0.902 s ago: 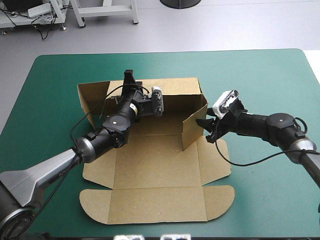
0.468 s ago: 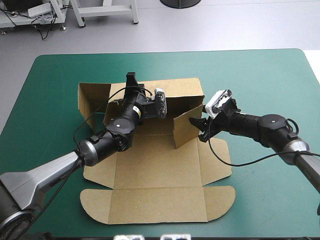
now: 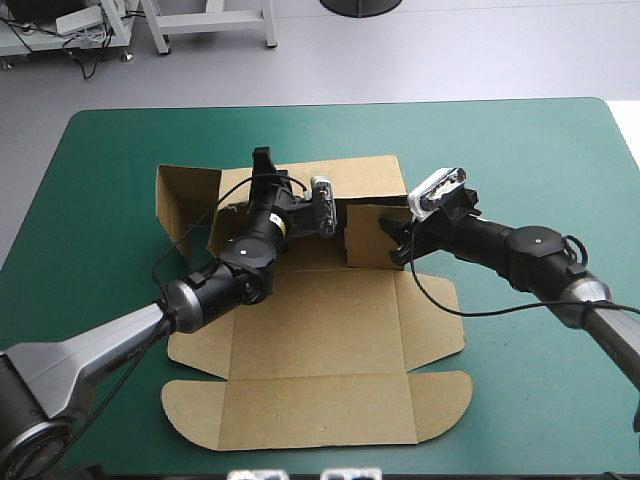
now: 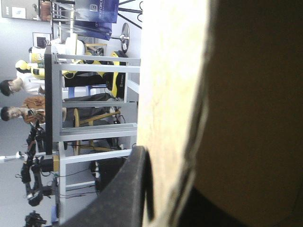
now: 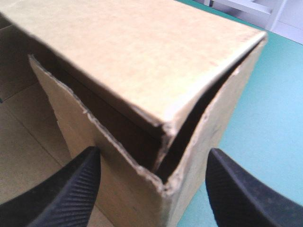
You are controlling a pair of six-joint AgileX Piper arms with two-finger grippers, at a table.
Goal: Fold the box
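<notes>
On the box, left gripper clamps the far wall; right gripper (fingers spread) straddles a raised corner.

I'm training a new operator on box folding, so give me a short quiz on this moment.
1. True or false: the right tool has its fingers apart, with a raised corner of the box ahead of them.
2. The box's near lid is: A) flat on the table; B) standing upright; C) tucked inside.
3. Which tool is at the box's far wall?
Key: 1 true; 2 A; 3 the left tool.
</notes>
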